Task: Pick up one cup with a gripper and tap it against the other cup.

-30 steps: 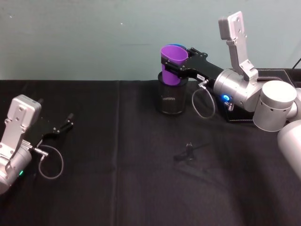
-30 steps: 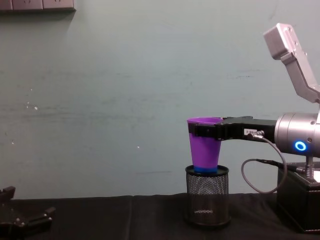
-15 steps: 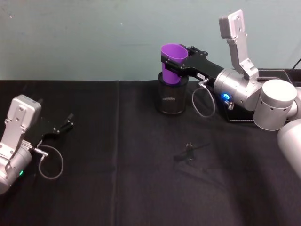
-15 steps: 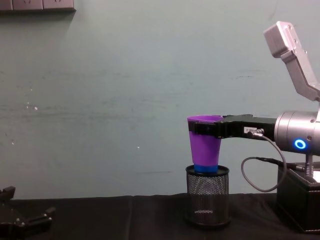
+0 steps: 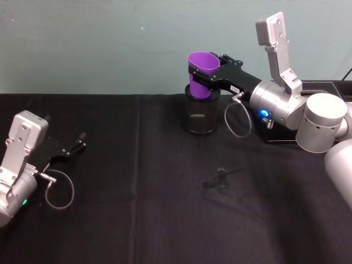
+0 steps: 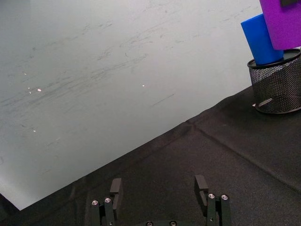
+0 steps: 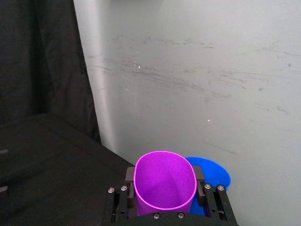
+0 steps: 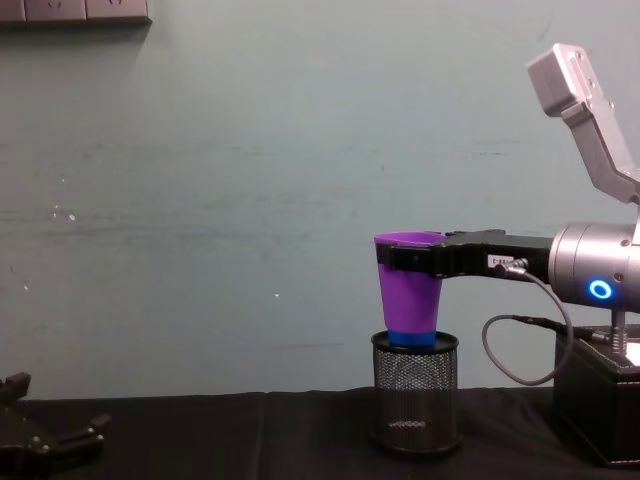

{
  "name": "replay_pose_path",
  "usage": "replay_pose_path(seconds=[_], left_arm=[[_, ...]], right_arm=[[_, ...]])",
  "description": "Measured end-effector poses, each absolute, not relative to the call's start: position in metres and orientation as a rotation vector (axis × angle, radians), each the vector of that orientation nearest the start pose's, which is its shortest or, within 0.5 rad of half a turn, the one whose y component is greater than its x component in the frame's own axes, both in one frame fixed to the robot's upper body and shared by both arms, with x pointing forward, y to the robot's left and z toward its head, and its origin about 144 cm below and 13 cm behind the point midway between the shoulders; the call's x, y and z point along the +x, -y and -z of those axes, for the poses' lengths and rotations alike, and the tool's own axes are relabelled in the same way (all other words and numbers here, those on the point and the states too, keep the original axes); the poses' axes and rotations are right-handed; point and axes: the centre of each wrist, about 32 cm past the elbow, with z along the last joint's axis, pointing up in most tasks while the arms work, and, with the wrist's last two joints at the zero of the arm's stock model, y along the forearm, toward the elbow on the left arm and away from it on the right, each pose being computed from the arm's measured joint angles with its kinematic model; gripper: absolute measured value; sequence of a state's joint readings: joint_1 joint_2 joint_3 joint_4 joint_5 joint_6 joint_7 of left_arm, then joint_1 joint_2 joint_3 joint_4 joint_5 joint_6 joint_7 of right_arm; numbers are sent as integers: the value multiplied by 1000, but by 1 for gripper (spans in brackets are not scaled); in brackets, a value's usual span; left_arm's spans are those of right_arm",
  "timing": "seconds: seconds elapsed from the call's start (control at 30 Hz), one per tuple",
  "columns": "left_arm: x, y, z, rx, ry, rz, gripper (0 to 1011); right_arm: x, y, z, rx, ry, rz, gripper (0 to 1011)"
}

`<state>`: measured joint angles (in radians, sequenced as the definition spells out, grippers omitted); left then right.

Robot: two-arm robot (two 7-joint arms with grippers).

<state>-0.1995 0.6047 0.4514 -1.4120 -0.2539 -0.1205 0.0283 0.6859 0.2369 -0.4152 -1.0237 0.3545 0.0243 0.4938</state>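
Head view: my right gripper (image 5: 204, 77) is clamped on the purple tumbler (image 5: 203, 63) just under its rim. It holds the tumbler upright over the black mesh holder (image 5: 200, 115) at the far side of the table. Against a second ago the pair sits a shade higher; since the half-second mark I see no shift. The left gripper (image 5: 80, 143) is held still at the near left above the black cloth (image 5: 137, 220), which is creased in long lines. A small black object (image 5: 220, 179), too small for me to identify, lies on the cloth nearer me than the holder. A black case (image 5: 329, 87) stands behind the right arm. The wall (image 5: 99, 44) beyond the table is pale grey-green.

Chest view: the purple tumbler hangs with its base about level with the holder's rim. A band of the blue tumbler (image 8: 412, 337) shows beneath it, standing in the holder. The wall is scuffed, with pale plates (image 8: 75, 10) at its top left.

Left wrist view: the left gripper's fingers (image 6: 201, 184) stand wide apart with nothing between them. Far off, the blue tumbler leans in the holder with the purple one just beside it.

Right wrist view: the jaws press both sides of the purple tumbler. The blue rim sits to the right of it, partly behind, and I cannot tell whether the two touch.
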Motion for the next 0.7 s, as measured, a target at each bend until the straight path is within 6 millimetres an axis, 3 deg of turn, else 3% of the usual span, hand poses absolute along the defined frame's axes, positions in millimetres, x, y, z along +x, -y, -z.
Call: replay_pose_path(seconds=[0.7], left_arm=[[489, -310, -1140, 305, 285, -1248, 1000]], right_arm=[[629, 227, -1233, -56, 64, 865, 721]])
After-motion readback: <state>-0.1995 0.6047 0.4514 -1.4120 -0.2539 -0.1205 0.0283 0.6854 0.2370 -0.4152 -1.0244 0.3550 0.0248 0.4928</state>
